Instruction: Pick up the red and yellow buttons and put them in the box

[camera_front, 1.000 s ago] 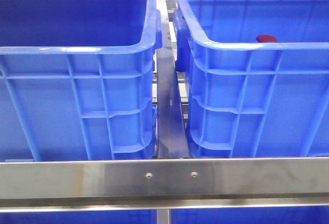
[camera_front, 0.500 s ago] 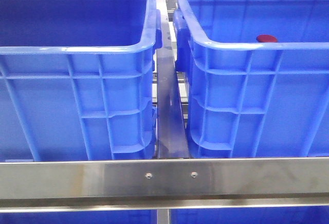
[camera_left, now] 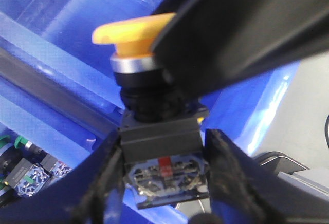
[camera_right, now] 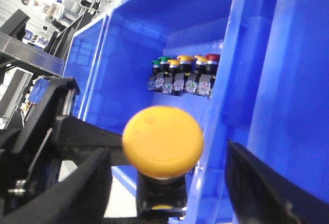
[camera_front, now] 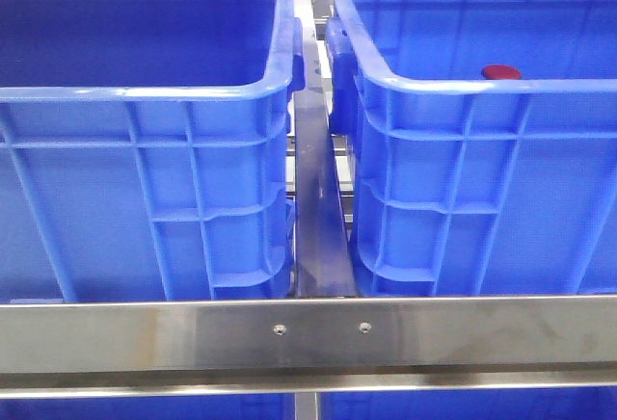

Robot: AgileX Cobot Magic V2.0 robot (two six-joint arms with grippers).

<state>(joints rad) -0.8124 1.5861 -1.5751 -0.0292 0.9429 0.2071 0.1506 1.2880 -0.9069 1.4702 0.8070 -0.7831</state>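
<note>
yellow button (camera_left: 134,33) upright, red button (camera_front: 500,72) in box (camera_front: 463,83)

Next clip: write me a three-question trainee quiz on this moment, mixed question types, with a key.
1. True or false: the left pincer is empty.
2. The cap on the push button in the right pincer is: A) green B) yellow C) red
3. Fill in: in the front view, a red button shows just above the near rim of the ____ crate.

Key:
1. False; it grips the black body of a yellow push button.
2. B
3. right
</note>
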